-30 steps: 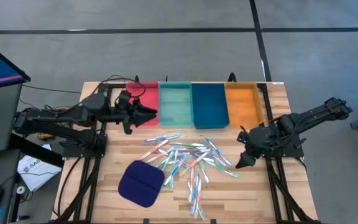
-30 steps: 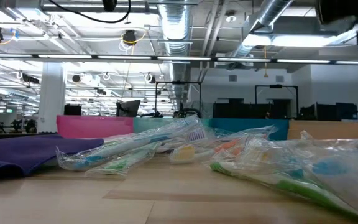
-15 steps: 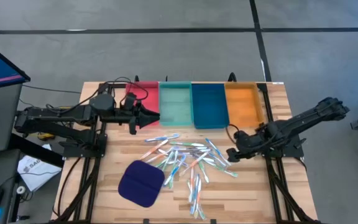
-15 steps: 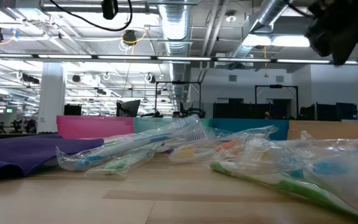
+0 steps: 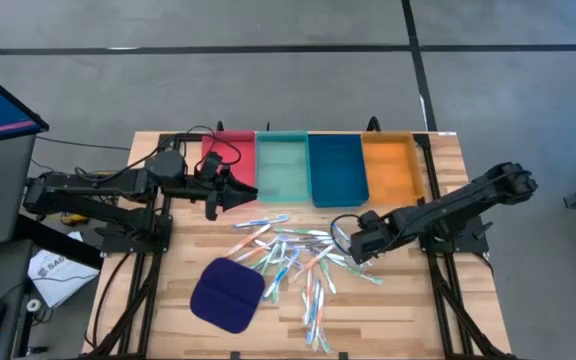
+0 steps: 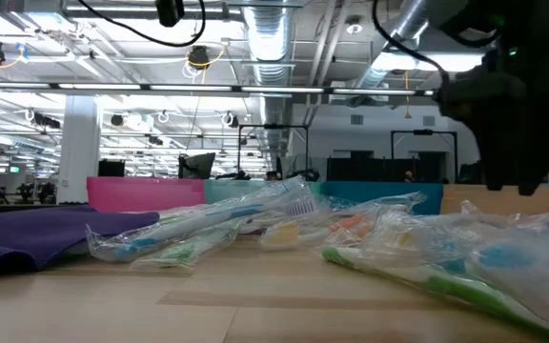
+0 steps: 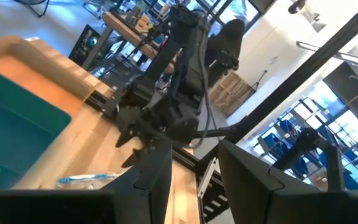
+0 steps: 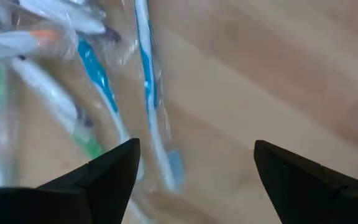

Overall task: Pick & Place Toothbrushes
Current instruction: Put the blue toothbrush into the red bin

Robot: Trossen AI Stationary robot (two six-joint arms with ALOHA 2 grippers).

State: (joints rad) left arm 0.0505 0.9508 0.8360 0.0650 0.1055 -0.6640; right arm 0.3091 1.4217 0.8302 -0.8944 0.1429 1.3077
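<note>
Right arm's swung in left over the toothbrushes [image 5: 298, 255] piled mid-tabletop; right gripper [image 5: 351, 238] fingers wide apart. I'd straddle one blue brush [image 8: 148, 74] squarely before closing. Left gripper [image 5: 243, 192] near the trays, fingers part-open, empty.

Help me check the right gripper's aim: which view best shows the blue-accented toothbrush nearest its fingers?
The right wrist view: the blue toothbrush lies just ahead of the open right gripper, wrapper visible. The high view shows only the gripper at the pile's right edge. The low view shows clutter; the left wrist view shows it far off.
</note>
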